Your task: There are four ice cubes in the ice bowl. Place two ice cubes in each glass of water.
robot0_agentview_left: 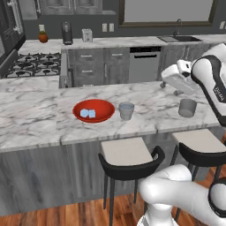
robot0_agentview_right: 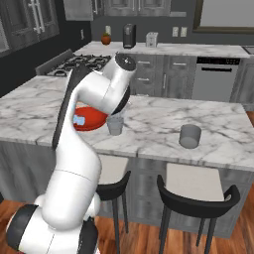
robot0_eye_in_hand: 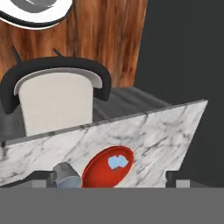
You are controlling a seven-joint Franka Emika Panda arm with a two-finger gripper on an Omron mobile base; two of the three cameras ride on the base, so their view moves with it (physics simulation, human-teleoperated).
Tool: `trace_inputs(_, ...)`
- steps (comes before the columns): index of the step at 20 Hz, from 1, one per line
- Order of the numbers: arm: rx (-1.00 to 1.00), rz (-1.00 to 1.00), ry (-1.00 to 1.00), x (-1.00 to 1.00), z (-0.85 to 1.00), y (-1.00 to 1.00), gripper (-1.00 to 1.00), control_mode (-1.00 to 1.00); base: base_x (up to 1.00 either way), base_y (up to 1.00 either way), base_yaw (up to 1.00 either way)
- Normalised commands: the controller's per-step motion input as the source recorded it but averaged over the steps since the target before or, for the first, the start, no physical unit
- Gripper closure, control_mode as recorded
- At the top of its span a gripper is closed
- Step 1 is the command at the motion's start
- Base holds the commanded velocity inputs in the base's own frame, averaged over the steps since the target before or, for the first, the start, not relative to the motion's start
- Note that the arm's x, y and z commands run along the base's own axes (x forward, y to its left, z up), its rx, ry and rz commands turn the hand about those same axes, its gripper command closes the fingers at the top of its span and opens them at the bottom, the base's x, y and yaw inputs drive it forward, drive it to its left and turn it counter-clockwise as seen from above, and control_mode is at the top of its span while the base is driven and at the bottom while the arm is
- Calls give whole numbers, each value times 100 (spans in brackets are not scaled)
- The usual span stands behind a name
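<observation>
The red ice bowl sits on the marble island with pale blue ice cubes lying together inside it. One grey glass of water stands just right of the bowl, and a second glass stands farther right. My gripper hangs above the counter near the bowl, well off from the second glass. In the hand view the gripper is open with nothing between its fingertips; beyond them lie the bowl, the ice cubes and the near glass. From the right base view, the bowl is partly hidden by my arm.
Two black stools with pale seats stand against the island's near side. A stove is at the back left, a dishwasher behind the island. Bare marble lies between the glasses.
</observation>
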Motion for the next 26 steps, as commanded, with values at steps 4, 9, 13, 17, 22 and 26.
trace_inputs(4,-70,14,21,0,0,100,-100,-100,0,0,0)
trace_inputs(9,-52,19,9,0,-2,82,-100,-100,0,0,0)
trace_inputs(13,-31,32,1,17,-33,36,-100,-100,0,0,0)
trace_inputs(17,-9,26,0,35,-56,0,-100,-100,0,0,0)
trace_inputs(22,-2,26,0,36,-52,13,-100,-100,0,0,0)
trace_inputs(26,0,24,4,36,-27,25,-100,-100,0,0,0)
